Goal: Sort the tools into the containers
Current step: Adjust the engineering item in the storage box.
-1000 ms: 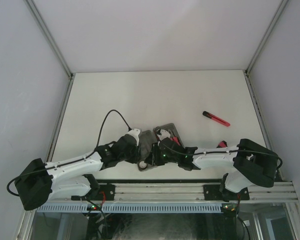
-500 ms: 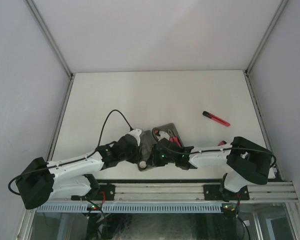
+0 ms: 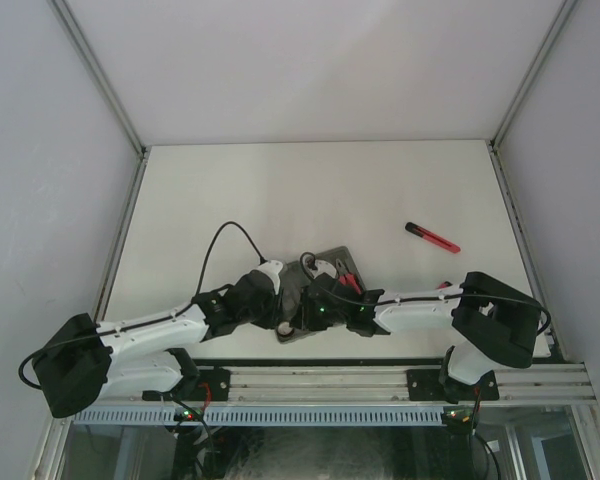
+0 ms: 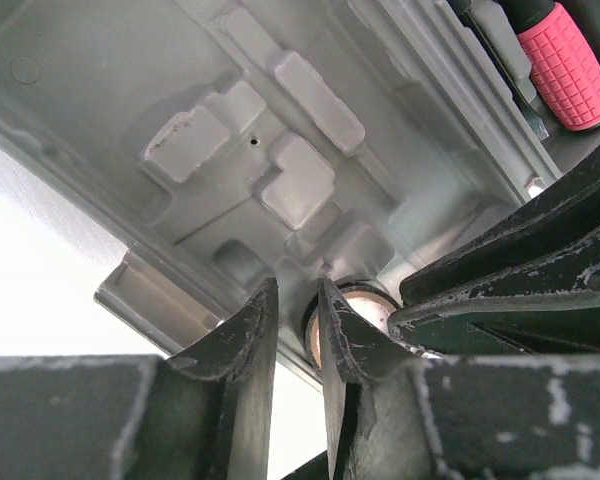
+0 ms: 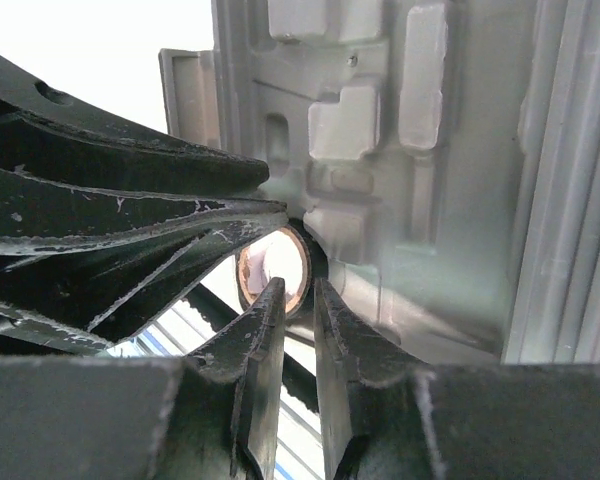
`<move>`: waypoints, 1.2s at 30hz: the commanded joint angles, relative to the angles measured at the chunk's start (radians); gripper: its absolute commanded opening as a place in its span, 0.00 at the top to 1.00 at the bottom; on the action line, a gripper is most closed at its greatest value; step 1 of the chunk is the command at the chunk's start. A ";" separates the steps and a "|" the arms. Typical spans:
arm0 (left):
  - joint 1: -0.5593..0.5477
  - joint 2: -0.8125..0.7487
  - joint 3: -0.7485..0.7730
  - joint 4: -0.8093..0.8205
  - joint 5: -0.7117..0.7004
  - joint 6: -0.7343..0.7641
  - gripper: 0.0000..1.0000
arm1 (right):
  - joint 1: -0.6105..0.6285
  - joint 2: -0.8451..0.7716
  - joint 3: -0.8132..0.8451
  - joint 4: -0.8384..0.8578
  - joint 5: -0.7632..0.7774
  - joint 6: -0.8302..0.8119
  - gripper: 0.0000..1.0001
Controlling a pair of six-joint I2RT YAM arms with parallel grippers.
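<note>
The small pale round ring (image 5: 272,262) sits at the near edge of the grey moulded plastic case (image 4: 280,150). It looks light, rigid and slippery, so it is best pinched across its rim. The left claw (image 4: 298,300) and right claw (image 5: 298,295) are each narrowed to a slit; I cannot tell if either grips it.

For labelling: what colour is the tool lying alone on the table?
Lone tool: red, black far end; top external view.

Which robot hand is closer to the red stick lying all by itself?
Right. Both work at the grey case; the right gripper is on the side facing the red-and-black stick tool, the left gripper on the far side from it.
</note>
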 commanded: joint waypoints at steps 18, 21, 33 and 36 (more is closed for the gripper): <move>0.004 -0.065 -0.019 0.001 0.030 0.018 0.75 | 0.009 0.023 0.041 -0.047 0.001 -0.002 0.85; 0.003 -0.078 -0.025 -0.005 0.027 0.015 0.75 | 0.013 0.016 0.041 -0.049 0.007 -0.003 0.85; 0.004 -0.093 -0.038 -0.009 0.039 0.016 0.77 | 0.019 -0.021 0.041 -0.007 0.006 -0.027 0.82; 0.004 -0.088 -0.037 -0.006 0.045 0.017 0.78 | 0.019 -0.013 0.041 -0.001 0.006 -0.025 0.82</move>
